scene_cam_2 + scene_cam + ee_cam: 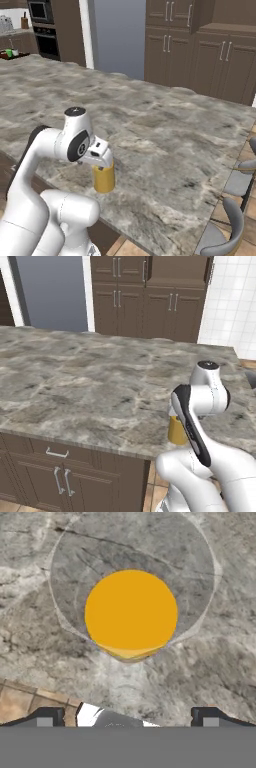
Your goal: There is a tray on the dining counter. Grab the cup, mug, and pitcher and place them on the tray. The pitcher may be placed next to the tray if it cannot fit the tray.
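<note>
The pitcher [104,181] stands upright on the dining counter [175,135] close to its front edge. Its yellow-orange body [176,431] peeks out from behind my arm. My gripper [103,159] hangs right above the pitcher, pointing down, open and holding nothing. Looking straight down, the pitcher [131,614] appears as an orange disc inside a clear glass rim. It lies just beyond my spread fingertips [47,717] and centred between them. The tray is far off at the back left. A small green thing [9,52] and a pale one beside it sit far off at the back left, too small to name as cup or mug.
The counter's front edge [75,438] runs just below the pitcher, with drawers and floor beneath. Grey stools [235,225] stand at the counter's right end. Tall dark cabinets [150,301] and a wall oven [47,30] line the back.
</note>
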